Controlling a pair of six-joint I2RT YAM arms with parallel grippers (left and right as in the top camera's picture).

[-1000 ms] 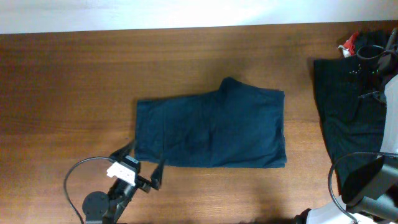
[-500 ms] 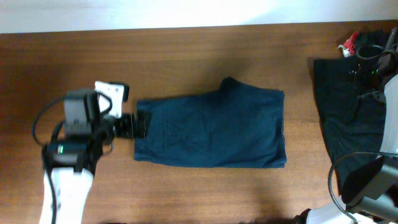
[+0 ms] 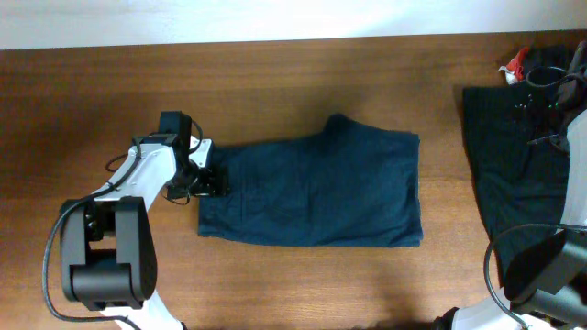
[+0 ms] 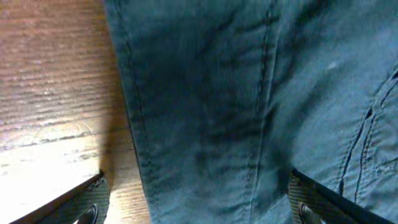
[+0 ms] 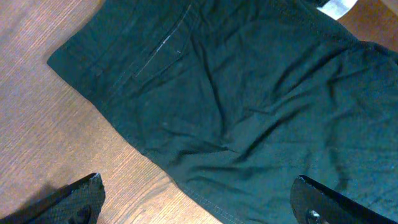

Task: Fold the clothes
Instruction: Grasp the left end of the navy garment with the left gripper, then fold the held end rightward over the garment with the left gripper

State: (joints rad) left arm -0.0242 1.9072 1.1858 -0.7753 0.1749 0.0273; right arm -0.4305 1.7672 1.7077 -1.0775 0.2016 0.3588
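Observation:
The navy blue shorts (image 3: 316, 192) lie flat in the middle of the table, folded into a wide rectangle. My left gripper (image 3: 207, 180) sits at their left edge. In the left wrist view it (image 4: 199, 208) is open, one finger over bare wood and the other over the navy fabric (image 4: 249, 93), straddling the hem. The larger black garment (image 3: 509, 174) lies spread at the right end of the table. My right gripper (image 5: 199, 205) is open and empty, hovering over the black garment's edge (image 5: 249, 93).
A small red and white object (image 3: 515, 64) lies at the back right beside the black garment. The right arm (image 3: 575, 156) reaches along the table's right edge. Bare wooden table (image 3: 303, 78) shows behind and in front of the shorts.
My left arm has come down at the left edge of the shorts, with its gripper now over the hem. The shorts and the right arm have not moved.

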